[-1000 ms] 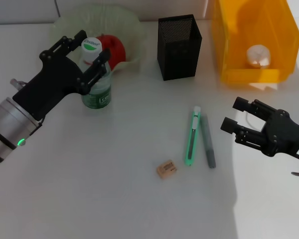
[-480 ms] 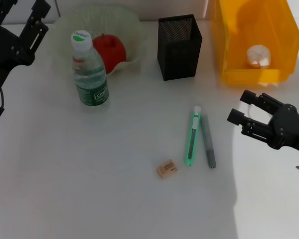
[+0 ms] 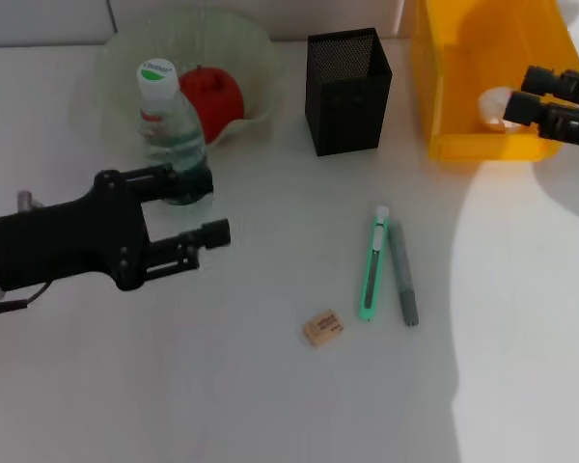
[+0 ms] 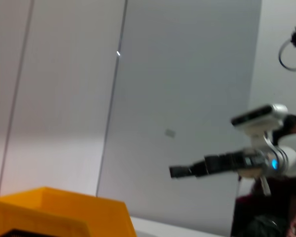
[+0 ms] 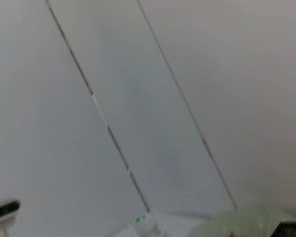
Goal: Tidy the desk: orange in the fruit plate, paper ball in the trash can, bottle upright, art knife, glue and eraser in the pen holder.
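Fingers of left gripper (image 3: 195, 209) apart, empty, low over worktop (image 3: 222, 395) just beside upright bottle (image 3: 173, 135). Right gripper (image 3: 538, 95) over yellow trash can (image 3: 442, 87); finger state unclear. Done by the look of it: orange (image 3: 214, 98) in fruit plate (image 3: 241, 48), paper ball (image 3: 494, 104) in can, bottle standing. Left: art knife (image 3: 372, 262), glue (image 3: 403, 275), eraser (image 3: 322, 328) lying on worktop, well apart from pen holder (image 3: 346, 92). Bottle label green, unreadable.

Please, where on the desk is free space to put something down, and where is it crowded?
Free: the near strip of the desk below the eraser, and the right side beyond the glue. Crowded: the far edge, with fruit plate, bottle, pen holder and yellow bin.
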